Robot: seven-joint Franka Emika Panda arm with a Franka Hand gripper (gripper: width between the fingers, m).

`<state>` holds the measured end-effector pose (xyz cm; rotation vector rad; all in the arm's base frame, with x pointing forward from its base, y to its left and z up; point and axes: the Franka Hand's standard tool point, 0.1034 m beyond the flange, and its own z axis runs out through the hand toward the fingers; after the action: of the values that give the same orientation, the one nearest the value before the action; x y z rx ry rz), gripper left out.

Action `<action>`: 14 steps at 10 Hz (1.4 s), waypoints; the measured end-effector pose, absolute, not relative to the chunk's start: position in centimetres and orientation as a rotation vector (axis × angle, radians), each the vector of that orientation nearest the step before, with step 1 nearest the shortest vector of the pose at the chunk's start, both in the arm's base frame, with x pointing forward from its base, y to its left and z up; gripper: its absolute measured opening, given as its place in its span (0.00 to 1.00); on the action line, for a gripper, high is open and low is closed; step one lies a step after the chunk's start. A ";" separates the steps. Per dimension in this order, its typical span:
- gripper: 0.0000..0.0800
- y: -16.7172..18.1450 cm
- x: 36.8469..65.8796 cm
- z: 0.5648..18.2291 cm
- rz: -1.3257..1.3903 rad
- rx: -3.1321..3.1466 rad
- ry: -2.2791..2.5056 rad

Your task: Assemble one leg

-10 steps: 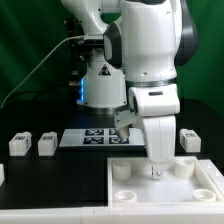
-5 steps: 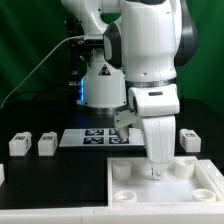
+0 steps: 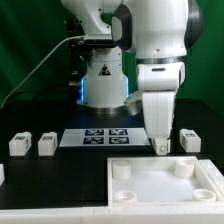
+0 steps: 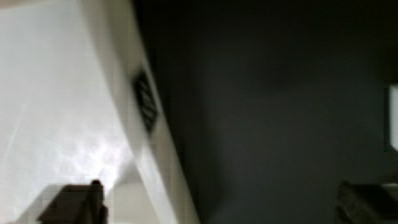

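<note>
Three legs show in the exterior view: two at its left [image 3: 19, 143] [image 3: 46, 145] and one at its right [image 3: 189, 139], all lying on the black table. My gripper [image 3: 160, 148] hangs just above the far edge of the large flat white square piece [image 3: 150, 188], a little left of the right-hand leg. In the wrist view the gripper [image 4: 222, 188] is open and empty, with one dark finger [image 4: 71, 205] over the white piece [image 4: 54, 110] and the other over bare dark table. A white sliver [image 4: 393, 105] at that view's edge cannot be identified.
The marker board [image 3: 100, 137] lies behind the square piece, in front of the arm's base [image 3: 103, 85]. The square piece has round sockets [image 3: 121, 171] at its corners. A further white part is cut off at the exterior view's left edge [image 3: 2, 173].
My gripper has lifted off the square piece's surface and moved toward the exterior view's right, and the arm has swung with it. The legs have not moved.
</note>
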<state>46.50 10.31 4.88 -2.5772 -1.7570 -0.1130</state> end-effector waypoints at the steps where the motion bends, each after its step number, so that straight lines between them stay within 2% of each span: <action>1: 0.81 11.8 45.5 5.3 -0.110 -2.676 -1.588; 3: 0.81 14.7 44.2 5.2 -0.091 -2.881 -1.083; 6: 0.81 15.8 43.9 4.8 -0.058 -2.990 -0.566; 9: 0.81 15.8 43.8 4.7 -0.034 -3.008 -0.433; 11: 0.81 17.1 43.2 4.9 0.084 -3.033 -0.271; 12: 0.81 17.5 42.4 5.0 0.258 -3.043 -0.253; 13: 0.81 17.4 42.8 5.4 0.466 -3.027 -0.216; 14: 0.81 16.9 43.6 5.0 0.634 -2.970 -0.102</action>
<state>43.62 16.88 5.00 -2.9701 -0.1019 0.6344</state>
